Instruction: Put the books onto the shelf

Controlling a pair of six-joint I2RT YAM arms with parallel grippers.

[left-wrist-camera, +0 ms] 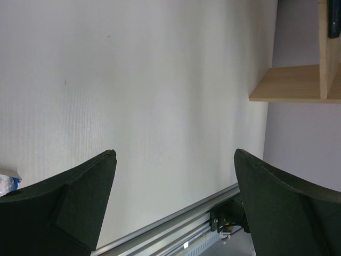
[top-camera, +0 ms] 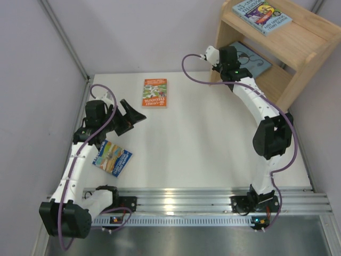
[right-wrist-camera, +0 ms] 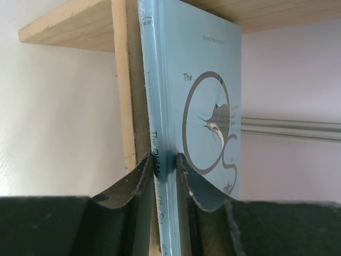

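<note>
The white counter [top-camera: 213, 138] carries an orange book [top-camera: 155, 92] lying flat toward its far side and a blue illustrated book [top-camera: 112, 158] lying askew near its left edge, the two well apart. At the far right corner stands the wooden shelf [top-camera: 298, 42]. Another illustrated book [top-camera: 262, 15] lies flat on its top tier, and a light-blue book [top-camera: 258, 60] rests on the lower tier.

Bright, even, diffuse light fills all three views, probably from overhead. The white table [top-camera: 213, 138] is close to washed out, and a glare streak runs along the rail [top-camera: 213, 194]. Shadows are faint and soft-edged. Up close the right fingers [right-wrist-camera: 136, 197] blur while the book [right-wrist-camera: 202, 64] stays sharp; the left fingers [left-wrist-camera: 69, 208] are soft and underexposed, nearly featureless
</note>
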